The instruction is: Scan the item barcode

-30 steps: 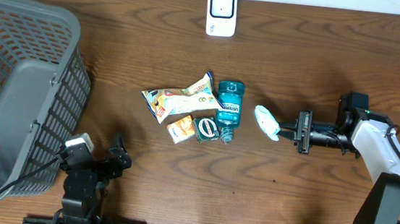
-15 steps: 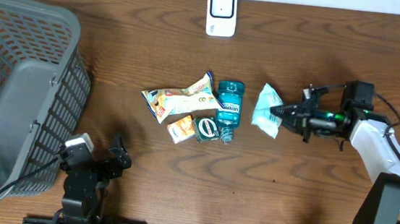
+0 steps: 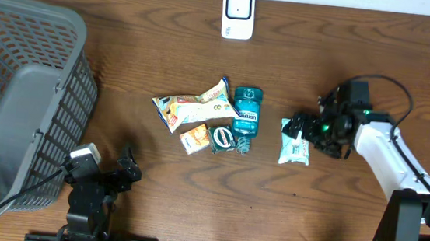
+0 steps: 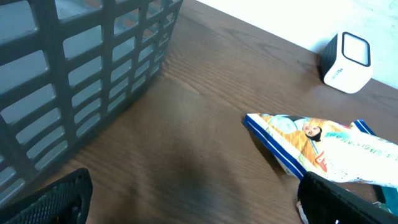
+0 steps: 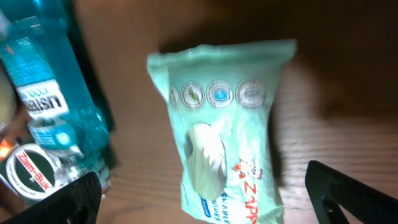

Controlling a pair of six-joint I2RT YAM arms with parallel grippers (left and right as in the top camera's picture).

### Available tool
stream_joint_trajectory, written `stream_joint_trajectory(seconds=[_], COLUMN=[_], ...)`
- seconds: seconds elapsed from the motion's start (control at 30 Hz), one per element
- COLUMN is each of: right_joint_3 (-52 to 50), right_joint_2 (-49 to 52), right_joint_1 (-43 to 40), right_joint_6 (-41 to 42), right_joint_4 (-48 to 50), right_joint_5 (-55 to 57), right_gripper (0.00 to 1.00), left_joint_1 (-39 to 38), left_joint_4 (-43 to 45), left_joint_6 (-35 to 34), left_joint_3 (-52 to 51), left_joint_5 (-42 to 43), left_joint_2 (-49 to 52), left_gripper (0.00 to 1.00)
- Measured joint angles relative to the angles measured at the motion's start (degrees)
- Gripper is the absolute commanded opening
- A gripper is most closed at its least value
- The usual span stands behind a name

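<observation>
The counter is of dark brown wood with a strong grain, and a pale strip runs along its far edge.

At the near edge, left of the middle, the left arm is folded low. Its left pincer is released: the two black fingers stand wide apart with nothing between them, only bare wood under them.

Further in, at the right of the middle, lies the pale green wipes packet, flat on the counter with its printed face up. The right pincer hangs just over it and is also released: in the wrist view its fingers stand far apart, one on each side of the packet. Whether they touch the packet I cannot tell.

Just left of the packet is a small group of goods. The blue mouthwash bottle lies on its side, nearest to the packet but apart from it. A square green box and a small orange sachet lie at the near side of the group, and a long snack bag lies beside the bottle.

The grey plastic basket fills the left side of the counter, tilted.

At the far edge, near the middle, stands the white scanner, well apart from the packet.
</observation>
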Motion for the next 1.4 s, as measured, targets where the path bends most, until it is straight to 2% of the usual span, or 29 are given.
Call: stream_joint_trajectory(seconds=[0.2, 0.47, 0.7, 0.83, 0.93, 0.97, 1.03, 1.1, 1.27, 1.4], right_joint_3=[6.8, 6.9, 6.9, 6.9, 7.8, 8.2, 8.9, 9.3, 11.0, 15.6], right_joint_2=[0.0, 1.2, 8.5, 13.7, 15.5, 15.9, 16.8, 17.3, 17.4, 17.4], right_joint_1=[5.4, 21.8, 24.3, 24.3, 24.4, 24.4, 24.4, 24.3, 23.1, 20.9], right_joint_6=[0.5, 8.0, 12.1, 12.7, 13.2, 13.1, 11.8, 10.2, 4.5, -4.4], right_joint_4=[-1.6, -6.6, -8.6, -9.8, -11.5, -11.9, -12.3, -12.9, -15.0, -20.5], right_joint_5=[7.1, 30.3, 39.8, 41.1, 41.9, 41.9, 41.7, 42.0, 38.4, 23.1], right_gripper=[0.99, 0.85, 0.74, 0.49, 0.42, 0.35, 0.12, 0.01, 0.01, 0.01], left_joint_1=[0.0, 0.0, 0.0, 0.0, 0.0, 0.0, 0.0, 0.0, 0.0, 0.0], left_joint_4=[0.0, 0.0, 0.0, 0.0, 0.0, 0.0, 0.0, 0.0, 0.0, 0.0], left_joint_6=[0.0, 0.0, 0.0, 0.0, 0.0, 0.0, 0.0, 0.0, 0.0, 0.0], left_joint_3=[0.0, 0.0, 0.0, 0.0, 0.0, 0.0, 0.0, 0.0, 0.0, 0.0], left_joint_5=[0.0, 0.0, 0.0, 0.0, 0.0, 0.0, 0.0, 0.0, 0.0, 0.0], left_joint_2=[0.0, 0.0, 0.0, 0.0, 0.0, 0.0, 0.0, 0.0, 0.0, 0.0], left_gripper=[0.98, 0.98, 0.98, 0.98, 0.98, 0.98, 0.98, 0.98, 0.98, 0.98])
